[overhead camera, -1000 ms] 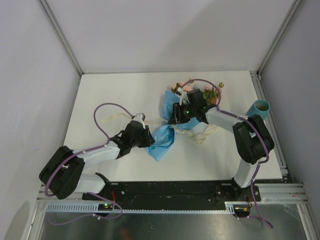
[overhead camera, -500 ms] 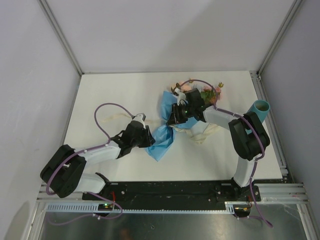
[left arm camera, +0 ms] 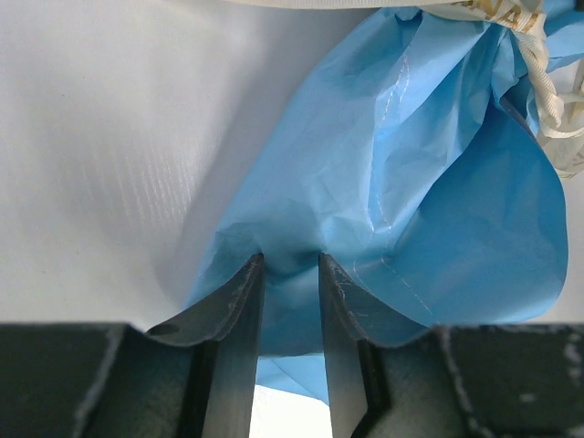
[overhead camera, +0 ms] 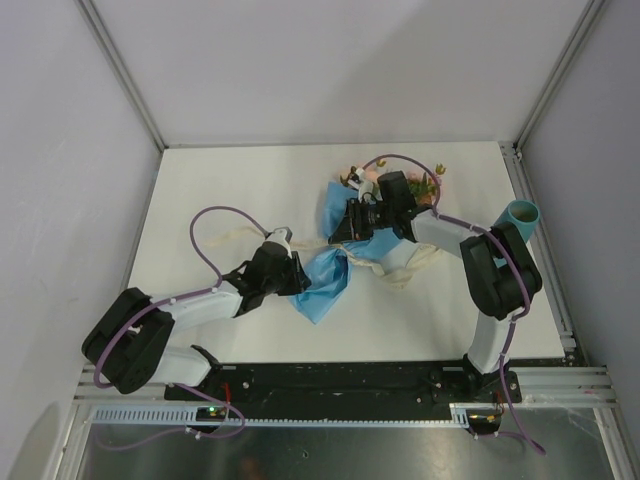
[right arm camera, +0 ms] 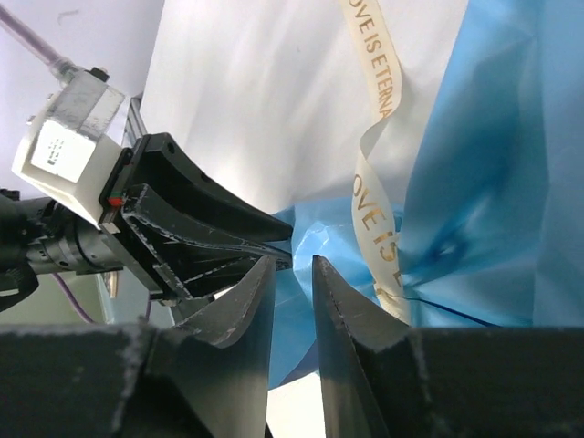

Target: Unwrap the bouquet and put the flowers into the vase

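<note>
The bouquet lies mid-table with its light blue paper spread toward the left arm. Its pink and orange flowers show at the far end, partly hidden behind the right wrist. My left gripper is part open at the paper's near corner, its tips apart. My right gripper sits over the paper's upper part, its jaws nearly together with nothing between them. The teal vase stands upright at the right edge.
A cream printed ribbon trails loose across the paper and lies in folds under the right forearm. The left arm's fingers are close beside my right jaws. A metal frame rail runs beside the vase.
The right gripper's jaws have narrowed, empty, above the paper and its wrist has shifted slightly back and left. The left gripper has kept its opening and place.
</note>
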Controlling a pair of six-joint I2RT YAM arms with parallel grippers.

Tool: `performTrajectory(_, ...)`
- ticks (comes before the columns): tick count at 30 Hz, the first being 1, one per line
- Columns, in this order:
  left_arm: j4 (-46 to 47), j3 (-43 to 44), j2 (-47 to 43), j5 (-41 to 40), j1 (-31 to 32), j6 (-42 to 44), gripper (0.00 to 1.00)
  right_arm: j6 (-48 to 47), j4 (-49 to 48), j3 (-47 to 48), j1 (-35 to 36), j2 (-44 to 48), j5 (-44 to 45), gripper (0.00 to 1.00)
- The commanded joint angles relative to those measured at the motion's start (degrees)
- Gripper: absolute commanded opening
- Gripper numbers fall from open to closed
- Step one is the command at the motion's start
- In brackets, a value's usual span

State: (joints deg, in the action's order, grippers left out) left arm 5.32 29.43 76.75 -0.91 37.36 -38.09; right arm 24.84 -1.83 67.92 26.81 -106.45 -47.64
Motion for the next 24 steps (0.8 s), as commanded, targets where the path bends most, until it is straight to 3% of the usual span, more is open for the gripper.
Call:
performTrajectory(1,1.6,0.1,-0.1,-0.8,0.4,-0.1,0.35,-3.3,3.2,-0.3,0.7,2.3,5.4,0.30)
performTrajectory(11,1.6,0.5,-0.2,-0.8,0.4,-0.3,0.35,-13.0,10.7,-0.3,4.1,5.4,22.5,0.45)
performTrajectory(24,1.6,0.6,0.1,-0.9,0.4,-0.6,0.35,-17.5,13.3,0.3,9.0,6.7,35.4,0.37)
